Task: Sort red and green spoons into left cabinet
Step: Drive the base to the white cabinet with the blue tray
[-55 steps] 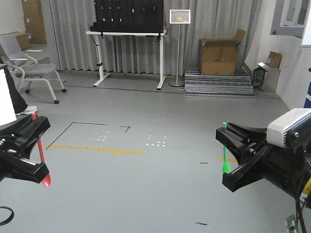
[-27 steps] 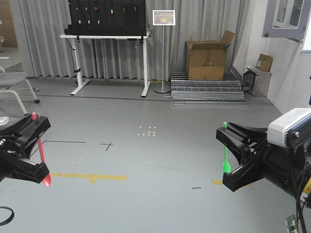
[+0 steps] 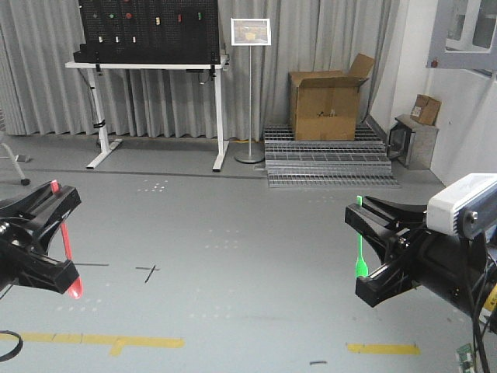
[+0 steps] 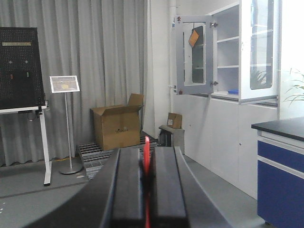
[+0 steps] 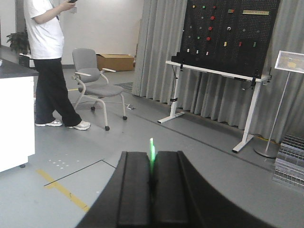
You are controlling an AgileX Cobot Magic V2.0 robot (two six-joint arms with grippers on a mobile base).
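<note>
Pinching the red spoon [image 3: 67, 239] between jaws pressed together, the left gripper [image 3: 59, 233] sits at the left edge of the front view. The spoon hangs bowl-down over the grey floor [image 3: 233, 303]. Its wrist view shows the red handle [image 4: 147, 151] upright in the narrow slot between the two black fingers [image 4: 126, 190].

Yellow tape [image 3: 101, 340] and a black cross mark [image 3: 147, 270] lie on the floor near the front. Along the curtained back wall stands a white-legged table [image 3: 147, 66] with a black pegboard [image 3: 144, 23] on it, then a sign stand [image 3: 250, 33], then an open cardboard box [image 3: 324, 105] on metal grates [image 3: 330, 159].

At the right edge, the right gripper [image 3: 368, 249] clamps the green spoon [image 3: 359, 242], also bowl-down above the floor. The right wrist view shows a standing person [image 5: 47, 61] and a grey chair [image 5: 95, 83].

The left cabinet [image 4: 228, 118] appears in the left wrist view, well apart from both spoons, with one glass door [image 4: 194, 54] swung open on white shelves.
</note>
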